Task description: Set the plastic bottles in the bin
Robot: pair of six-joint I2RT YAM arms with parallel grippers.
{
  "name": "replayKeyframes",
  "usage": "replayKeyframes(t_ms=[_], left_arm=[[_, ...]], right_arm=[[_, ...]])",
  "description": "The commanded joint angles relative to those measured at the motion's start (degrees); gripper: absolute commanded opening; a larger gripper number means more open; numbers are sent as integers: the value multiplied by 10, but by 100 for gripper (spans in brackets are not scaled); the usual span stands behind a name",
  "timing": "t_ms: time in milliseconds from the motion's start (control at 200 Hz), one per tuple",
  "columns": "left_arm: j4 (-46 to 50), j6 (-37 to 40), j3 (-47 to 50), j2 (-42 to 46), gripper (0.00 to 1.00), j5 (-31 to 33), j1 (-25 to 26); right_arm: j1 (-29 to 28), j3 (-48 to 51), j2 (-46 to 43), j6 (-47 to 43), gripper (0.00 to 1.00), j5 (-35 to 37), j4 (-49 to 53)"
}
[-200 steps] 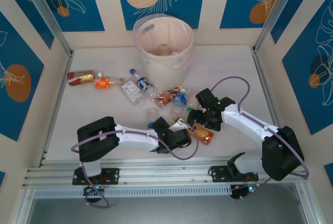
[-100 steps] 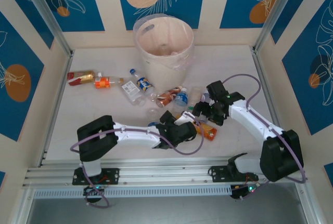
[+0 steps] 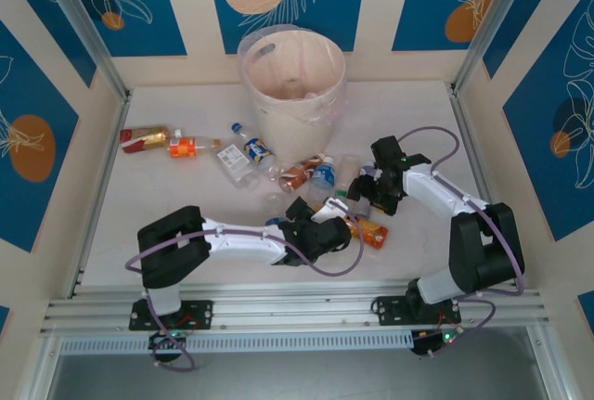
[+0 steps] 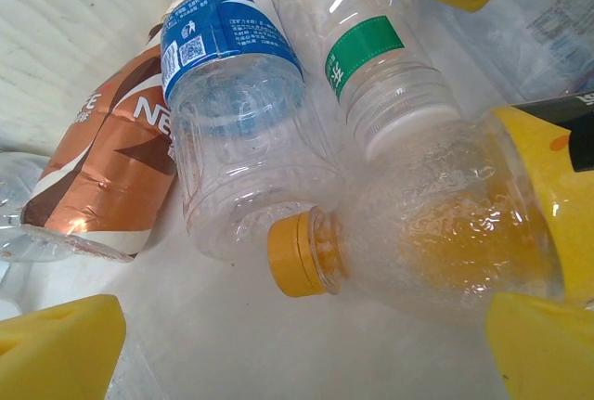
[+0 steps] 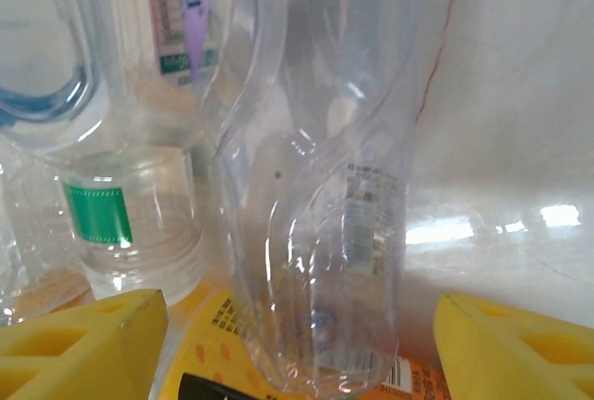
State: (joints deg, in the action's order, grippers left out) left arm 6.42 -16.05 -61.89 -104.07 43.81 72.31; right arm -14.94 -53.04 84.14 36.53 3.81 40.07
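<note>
**Right gripper** (image 5: 297,349): released. Its yellow pads (image 5: 83,340) stand on either side of a clear bottle (image 5: 316,224), with a gap on both sides, so nothing is grasped.

**Left gripper** (image 4: 297,354): jaws wide, straddling an orange-capped bottle (image 4: 436,233) and not clamped on it.

**Surroundings:** A green-labelled bottle (image 5: 102,214) lies just beside the clear one, at its 9 o'clock. More plastic bottles (image 3: 237,163) lie at 10 o'clock from the left gripper, near the table's (image 3: 186,205) left side. The bin (image 3: 243,61) stands at 12 o'clock from the central cluster, right next to it.

**Handling assessment:** The clear bottle looks empty, so it is judged light. Its walls are thin and will likely dent under pressure, and the glossy, round body is prone to slip or roll. Recommend gripping across the mid-body, clear of neighbouring bottles.
</note>
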Motion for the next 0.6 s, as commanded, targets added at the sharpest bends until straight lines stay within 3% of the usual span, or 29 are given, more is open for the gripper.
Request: replayKeyframes(t_ms=[0, 595], left_arm=[[-1, -13, 3, 0, 99, 7, -6], [12, -22, 12, 3, 99, 14, -5]], right_arm=[[10, 7, 13, -13, 75, -13, -14], [-7, -14, 93, -21, 65, 18, -40]])
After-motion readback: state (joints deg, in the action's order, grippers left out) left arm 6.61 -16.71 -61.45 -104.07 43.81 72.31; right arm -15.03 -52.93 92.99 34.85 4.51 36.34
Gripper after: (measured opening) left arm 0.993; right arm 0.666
